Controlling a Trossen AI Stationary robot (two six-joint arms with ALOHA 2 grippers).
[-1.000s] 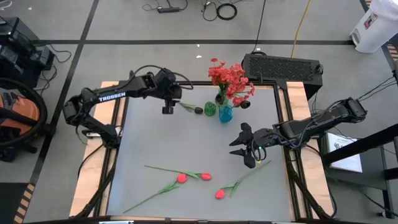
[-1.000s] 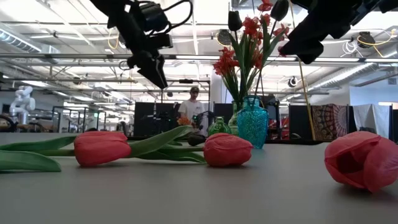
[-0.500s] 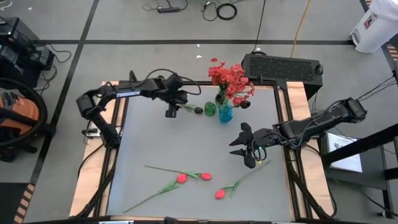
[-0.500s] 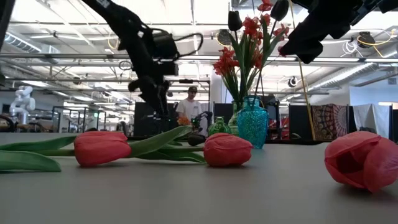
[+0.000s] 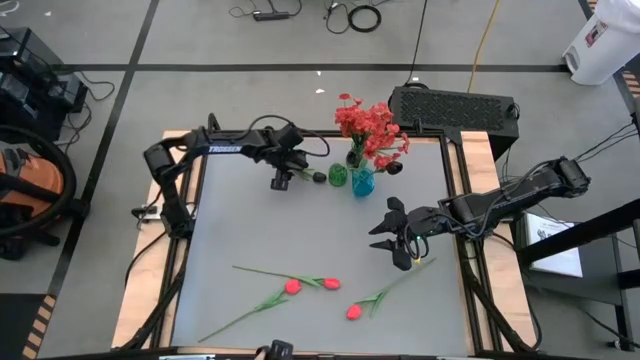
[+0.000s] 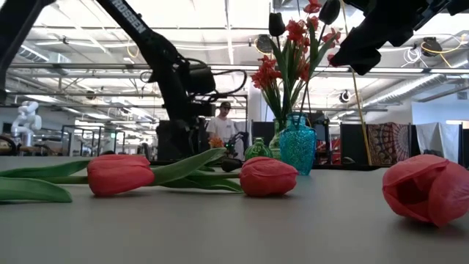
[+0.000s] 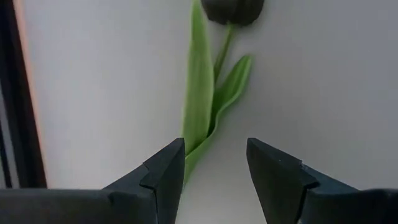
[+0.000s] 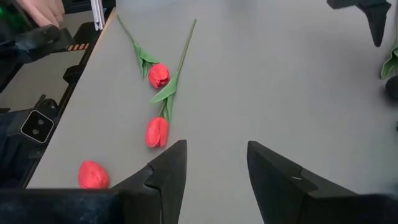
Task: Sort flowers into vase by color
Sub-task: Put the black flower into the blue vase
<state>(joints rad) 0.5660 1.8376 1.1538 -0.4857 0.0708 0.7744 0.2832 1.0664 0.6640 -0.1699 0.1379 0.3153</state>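
A dark, nearly black tulip (image 5: 318,178) lies flat on the table's far side, left of a small green vase (image 5: 337,175) and a blue vase (image 5: 362,183). A pale green vase behind the blue one holds red blossoms (image 5: 368,125). My left gripper (image 5: 280,183) is low over the tulip's stem end, pointing steeply down and open. In the left wrist view its fingers (image 7: 166,171) stand on either side of the green leaves' lower end (image 7: 198,112), with the dark bud (image 7: 234,9) ahead. My right gripper (image 5: 384,240) hangs open at mid-right, above the table. Three red tulips (image 5: 292,286) lie near the front edge.
The red tulips (image 8: 157,132) lie spread across the near half of the table, their long stems pointing left and right. The vases (image 6: 297,143) stand close together just right of my left gripper. A person stands in the room beyond the table (image 6: 226,125).
My left gripper has come down toward the table and a little toward the right, closing in on the dark tulip's stem end. It has tipped to point more steeply down. Its fingers have stayed open. The tulip has not moved.
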